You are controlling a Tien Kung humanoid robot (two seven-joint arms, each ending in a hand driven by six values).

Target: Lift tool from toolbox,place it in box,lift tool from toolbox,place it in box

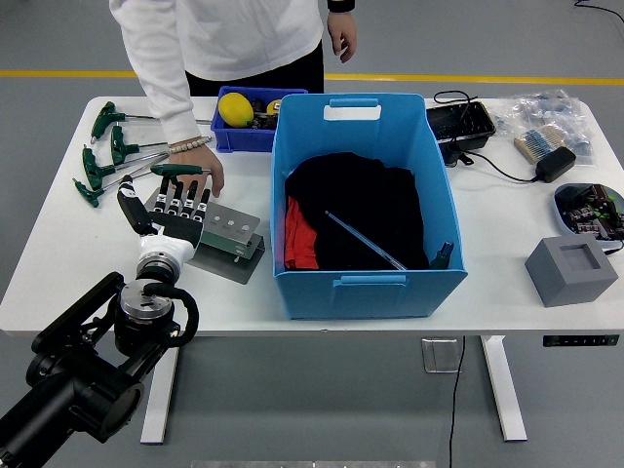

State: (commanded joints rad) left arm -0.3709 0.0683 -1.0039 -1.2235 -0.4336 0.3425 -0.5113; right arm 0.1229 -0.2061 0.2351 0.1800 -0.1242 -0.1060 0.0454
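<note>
We cannot tell whether the left hand (174, 216) grips the toolbox (226, 242) beneath it; the person (219, 39) is cut off by the top edge.

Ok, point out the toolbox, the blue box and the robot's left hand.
toolbox (232, 234): head view, on its grey top face.
blue box (370, 291): head view, on its near outer wall.
left hand (175, 216): head view, on the back of the hand, resting on the toolbox's left end.

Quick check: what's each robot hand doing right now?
Left hand: shut on the tool block, tilting it.
Right hand: not in view.
</note>
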